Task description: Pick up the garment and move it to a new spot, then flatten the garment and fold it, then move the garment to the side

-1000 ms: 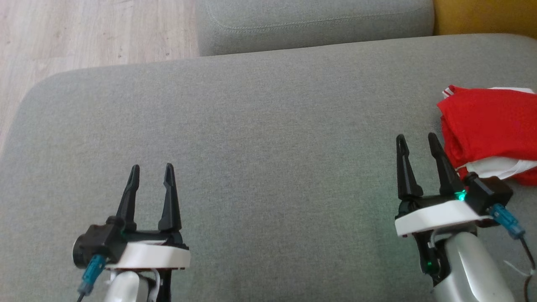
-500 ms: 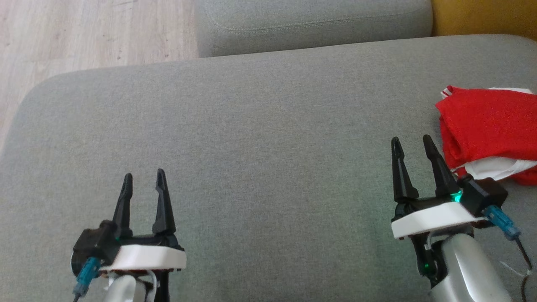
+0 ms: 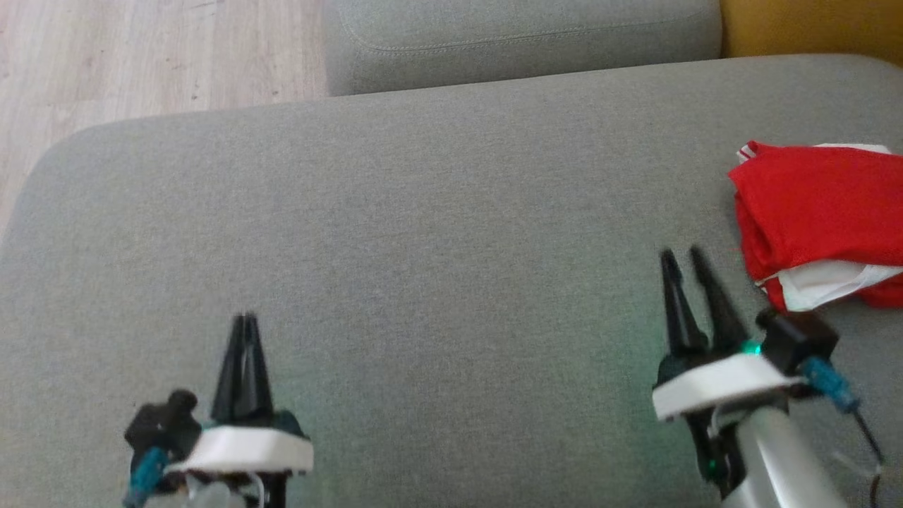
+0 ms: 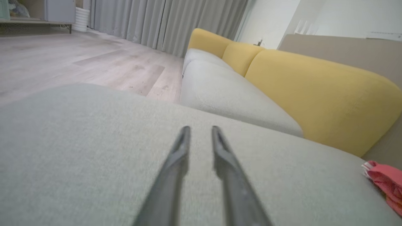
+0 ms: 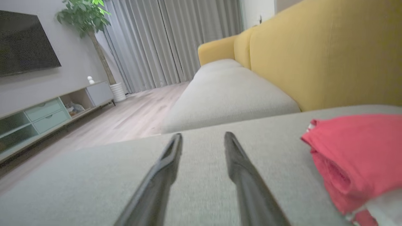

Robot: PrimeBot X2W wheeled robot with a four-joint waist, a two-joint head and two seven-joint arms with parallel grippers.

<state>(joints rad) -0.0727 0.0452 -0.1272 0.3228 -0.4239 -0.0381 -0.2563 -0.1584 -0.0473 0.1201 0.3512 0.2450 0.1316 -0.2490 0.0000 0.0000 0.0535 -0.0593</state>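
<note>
The folded red garment [image 3: 818, 212], with white layers showing at its edges, lies at the far right of the grey seat cushion [image 3: 437, 233]. It also shows as a red bundle [image 5: 355, 150] in the right wrist view and a red corner [image 4: 384, 180] in the left wrist view. My right gripper [image 3: 681, 252] [image 5: 202, 135] hovers just left of the garment, apart from it, its fingers narrowly open and empty. My left gripper [image 3: 245, 317] [image 4: 201, 128] is low at the left, fingers drawn almost together on nothing.
A second grey cushion [image 3: 522, 42] lies beyond the seat, with a yellow backrest [image 3: 811, 25] at the top right. Wooden floor [image 3: 141, 56] lies past the cushion's rounded left edge. A TV cabinet [image 5: 47, 110] stands across the room.
Both grippers have drawn back toward the bottom of the head view and narrowed. The left went from open to nearly shut. The garment has not moved.
</note>
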